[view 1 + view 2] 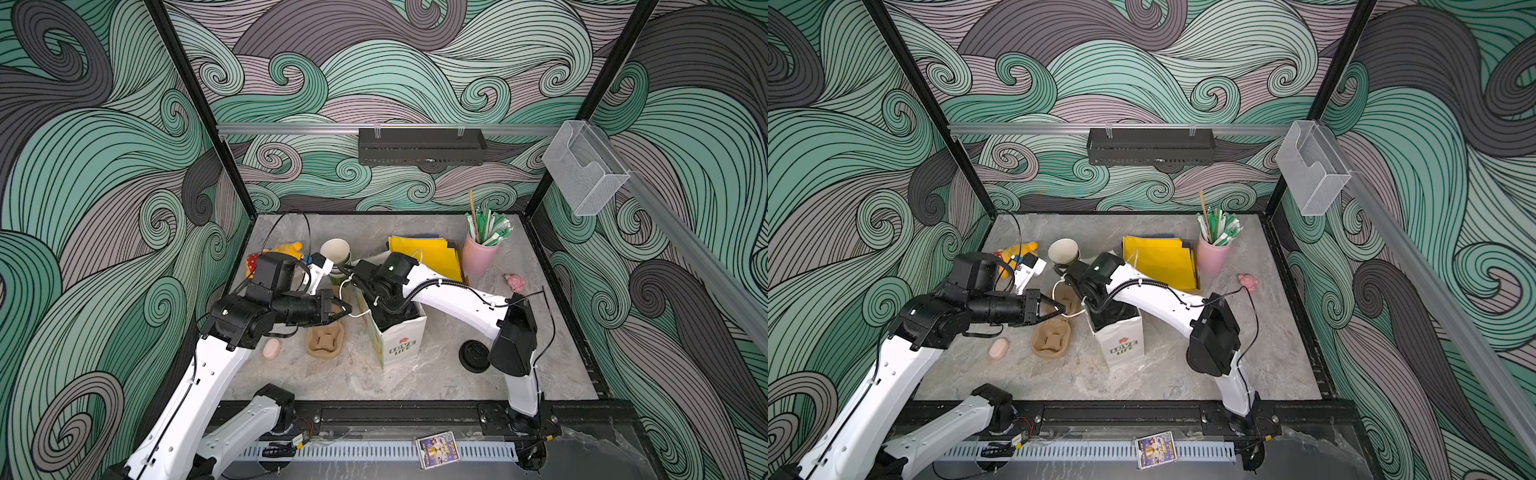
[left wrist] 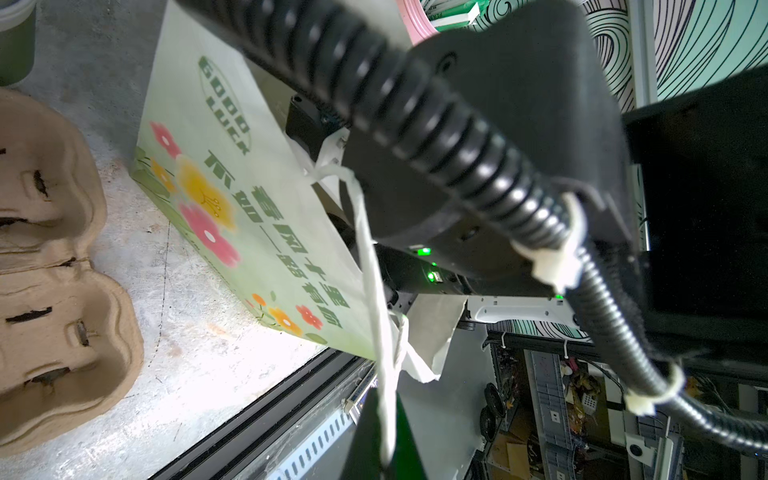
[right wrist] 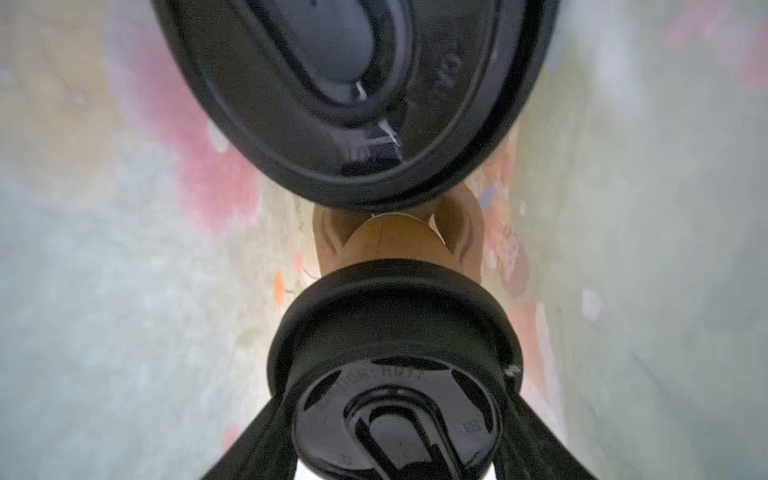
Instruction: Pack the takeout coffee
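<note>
Right hand (image 3: 395,415) gripping lidded cup (image 3: 395,328), bag walls (image 3: 104,270) close either side

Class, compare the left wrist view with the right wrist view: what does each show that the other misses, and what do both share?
Left wrist only: the flowered outside of the paper bag, its white handle pinched in the shut left gripper, the pulp cup carrier on the table, the right arm reaching in. Right wrist only: the nearer cup, black-lidded, gripped by the right gripper, and the farther cup. Shared: the paper bag, outside in one, inside in the other.
</note>
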`<state>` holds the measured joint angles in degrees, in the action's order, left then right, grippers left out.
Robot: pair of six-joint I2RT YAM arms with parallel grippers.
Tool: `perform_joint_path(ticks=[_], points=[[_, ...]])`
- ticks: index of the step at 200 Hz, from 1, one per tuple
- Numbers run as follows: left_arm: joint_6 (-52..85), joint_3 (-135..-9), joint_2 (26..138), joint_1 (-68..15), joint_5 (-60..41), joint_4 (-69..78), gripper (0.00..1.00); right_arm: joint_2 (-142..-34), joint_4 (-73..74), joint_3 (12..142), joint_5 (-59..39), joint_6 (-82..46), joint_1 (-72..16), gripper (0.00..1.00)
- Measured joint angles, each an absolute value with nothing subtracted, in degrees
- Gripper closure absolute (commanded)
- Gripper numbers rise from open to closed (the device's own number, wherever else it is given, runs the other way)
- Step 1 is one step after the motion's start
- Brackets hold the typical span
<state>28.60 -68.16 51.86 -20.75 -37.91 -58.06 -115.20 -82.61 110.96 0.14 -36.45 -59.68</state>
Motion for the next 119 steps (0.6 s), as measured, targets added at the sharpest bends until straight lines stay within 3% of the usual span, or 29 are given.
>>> perform_joint_path(ticks=[119], points=[[28.2, -68.2, 51.9, -20.8, -37.5, -58.3, 1.0, -114.9, -81.5, 108.4, 0.4, -36.6, -59.7, 0.42]])
